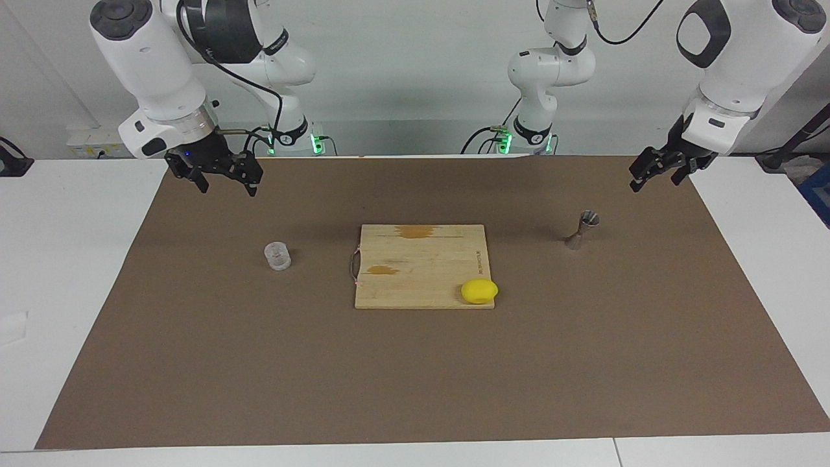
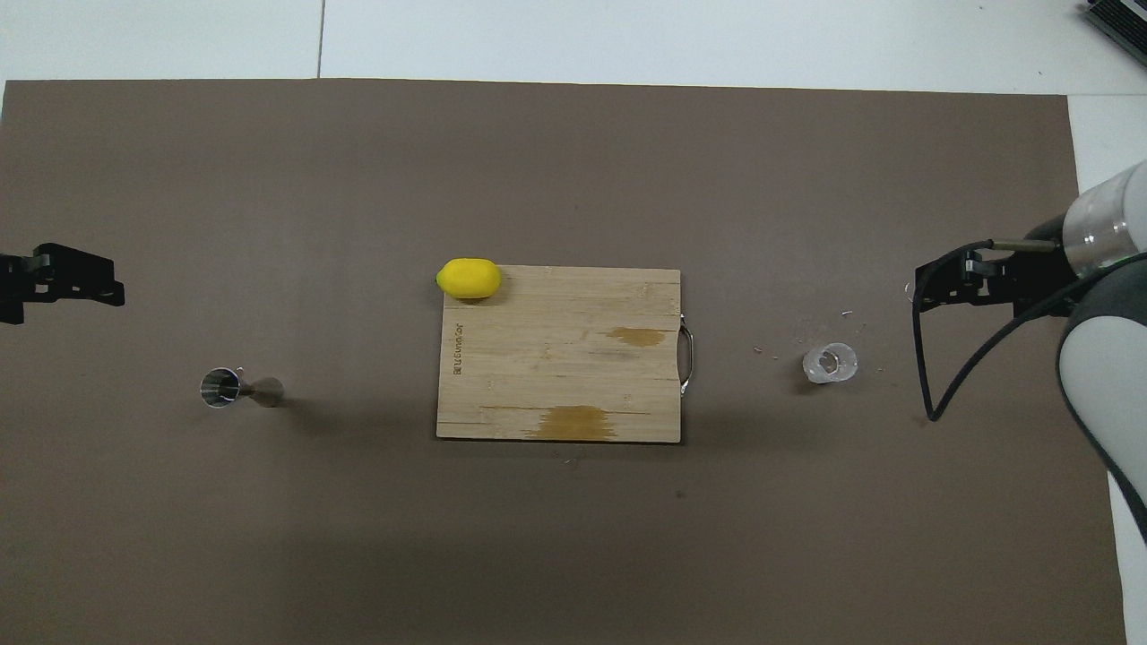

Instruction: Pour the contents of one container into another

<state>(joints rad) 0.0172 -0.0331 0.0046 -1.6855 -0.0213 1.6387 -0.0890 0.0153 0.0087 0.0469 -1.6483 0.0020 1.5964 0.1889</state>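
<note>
Item 1. Small clear cylindrical cup [image 1: 277,255], short, upright on the brown mat [image 1: 415,376] covering the bench, toward the right arm's end. Something pale sits in its bottom; what it is cannot be made out.

Item 2. Small grey-brown metal hourglass jigger [image 1: 582,230], two cones joined at a narrow waist, standing on the mat toward the left arm's end, well apart from the cup. Mouth upward, long axis upright with a possible slight lean.

Item 3. Pale wooden cutting board [image 1: 421,266] with a wire handle, lying between cup and jigger, two darker stains on its face.

Item 4. Yellow lemon [image 1: 479,290], at the board's corner that lies farther from the robots and toward the left arm's end.

Item 5. Right hand [image 1: 224,185], black, two fingers spread, empty, raised over the mat; the cup lies nearer the robots than the spot beneath it.

Item 6. Left hand [image 1: 658,174], black, fingers spread, empty, raised over the mat's edge at its own end, with the jigger likewise nearer the robots.

Assessment: nothing grasped; pouring not begun. The right hand is plainly the nearer to the cup, the left to the jigger. The cup's upright axis suggests a side grasp, then carriage over the board to the jigger.
</note>
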